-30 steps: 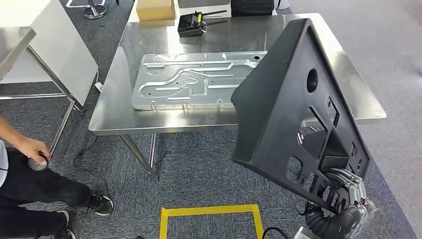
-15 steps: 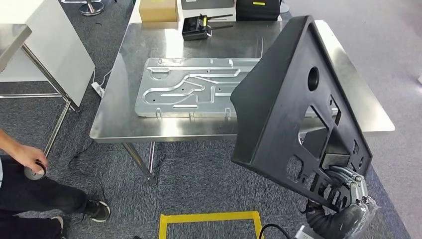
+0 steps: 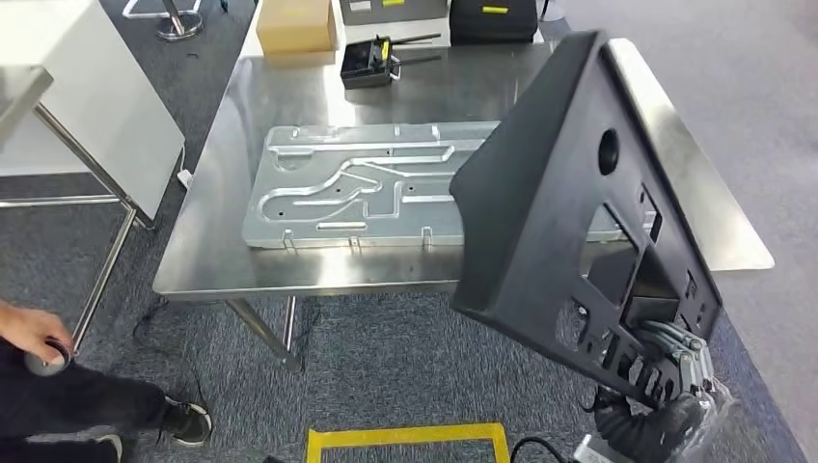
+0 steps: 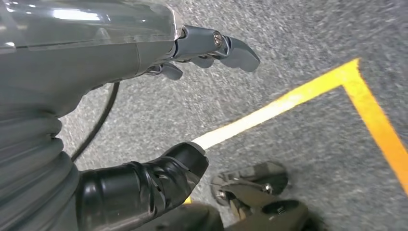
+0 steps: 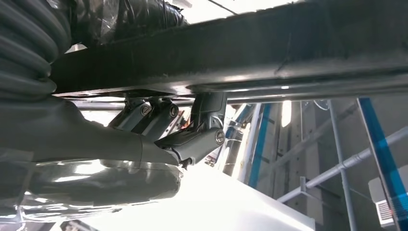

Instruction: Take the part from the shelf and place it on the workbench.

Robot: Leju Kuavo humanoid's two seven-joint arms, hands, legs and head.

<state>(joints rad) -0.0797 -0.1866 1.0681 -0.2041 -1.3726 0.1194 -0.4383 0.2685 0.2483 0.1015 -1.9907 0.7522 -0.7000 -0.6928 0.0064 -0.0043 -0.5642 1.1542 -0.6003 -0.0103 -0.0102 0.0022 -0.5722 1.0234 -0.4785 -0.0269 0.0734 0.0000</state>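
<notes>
One black part point(image 3: 569, 203) is held up at the right, tilted, its lower edge gripped by the right hand point(image 3: 666, 362); in the right wrist view the fingers point(image 5: 192, 137) are seen hooked round that edge. The part is carried in the air, near the bench point(image 3: 231, 193) but not yet over it or touching it. The left hand point(image 4: 144, 57) hangs over the floor, fingers loose, nothing held.

Judged step: carrying the part to the bench. It should be brought in closer, lowered flat on bare steel at the right, kept off the one metal plate point(image 3: 357, 188) lying in the middle, and released only once it is resting.

At the far edge: one cardboard box point(image 3: 297, 24), one grey box, one black case, one small black device point(image 3: 367, 60). One person's hand point(image 3: 34, 333) at near left. One yellow tape outline point(image 3: 405, 439) on the floor.
</notes>
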